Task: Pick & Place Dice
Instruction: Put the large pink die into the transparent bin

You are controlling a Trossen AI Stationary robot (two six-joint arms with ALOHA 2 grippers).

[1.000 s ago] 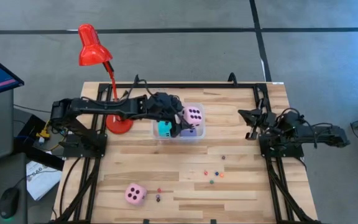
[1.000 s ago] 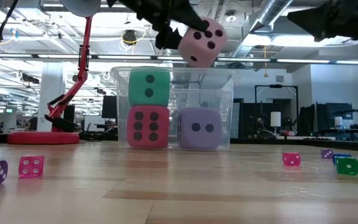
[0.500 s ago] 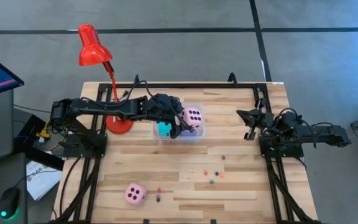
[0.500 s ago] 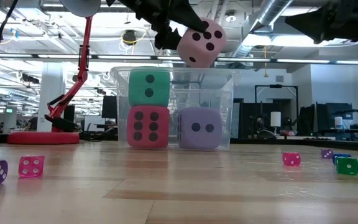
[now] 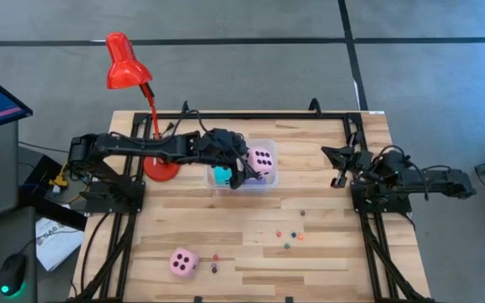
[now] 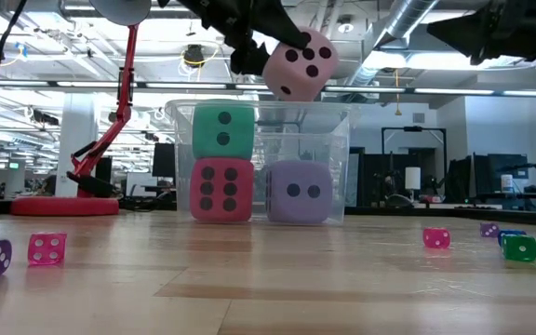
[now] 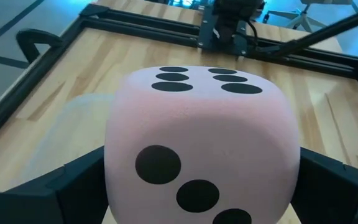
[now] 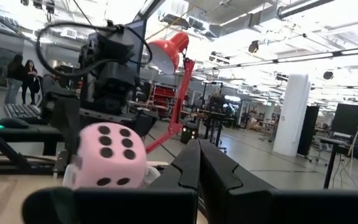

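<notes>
A pink die (image 5: 262, 160) (image 6: 299, 63) hangs above the clear bin (image 6: 342, 167), held by my left gripper (image 7: 201, 186), which reaches in from the table's left. Inside the bin, a cyan die (image 6: 223, 128) sits on top of a red die (image 6: 221, 189), and a lavender die (image 6: 299, 191) stands beside them on the bin floor. The second pink die (image 5: 183, 263) lies on the table near the near edge. My right gripper (image 5: 337, 168) (image 8: 197, 168) waits shut at the table's right side. My left gripper pinches the pink die between its two fingers, one finger (image 7: 67, 183) on one side face (image 7: 120, 180) and the other finger (image 7: 334, 180) on the opposite face. The fingers slant down from the table's left. The die is lifted clear above the bin's rim, slightly tilted.
A red desk lamp (image 5: 129, 71) stands on its base (image 5: 161, 167) left of the bin, close under my left arm. Several small coloured dice (image 5: 289, 237) (image 6: 46, 247) are scattered on the wooden table in front of the bin. Dark rails (image 5: 251, 118) frame the table.
My left gripper has barely moved the pink die, so it is still over the bin's right half. The die stays lifted and held the same way.
</notes>
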